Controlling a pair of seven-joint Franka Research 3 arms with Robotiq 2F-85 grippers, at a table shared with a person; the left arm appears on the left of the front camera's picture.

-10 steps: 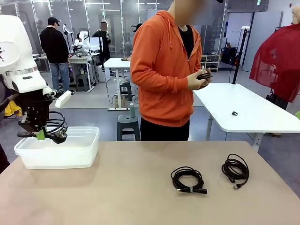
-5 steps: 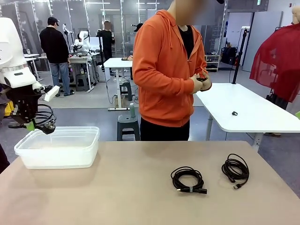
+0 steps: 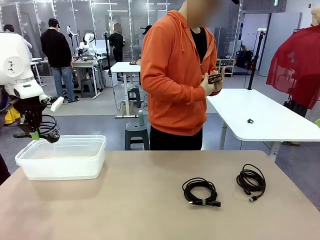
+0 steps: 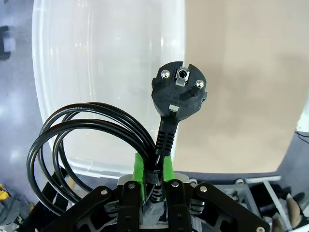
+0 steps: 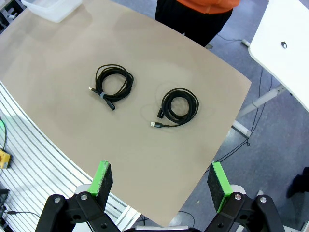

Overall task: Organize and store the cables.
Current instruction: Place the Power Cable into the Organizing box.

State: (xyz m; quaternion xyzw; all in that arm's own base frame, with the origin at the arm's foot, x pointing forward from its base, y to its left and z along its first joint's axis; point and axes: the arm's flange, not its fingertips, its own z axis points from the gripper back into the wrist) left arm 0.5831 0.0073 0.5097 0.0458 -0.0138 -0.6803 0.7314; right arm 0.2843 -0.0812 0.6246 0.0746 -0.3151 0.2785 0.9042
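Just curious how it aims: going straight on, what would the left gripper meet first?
Probably the clear tub; the plug of the cable the left gripper holds would land first. Depth unclear.

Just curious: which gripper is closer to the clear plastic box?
Left. The left gripper hangs above the box's left end; the right gripper is far off across the table.

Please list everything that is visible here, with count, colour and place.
table: one, tan
container: one, clear plastic, table's left end
power cable: one, black, round plug, hanging above the container
coiled cable: one, black, on table, right of middle
second coiled cable: one, black, on table, farther right
cable bundle: one, black, held by the person
person: one, orange hoodie, far side
left gripper: shut on the power cable
right gripper: open, high above the table
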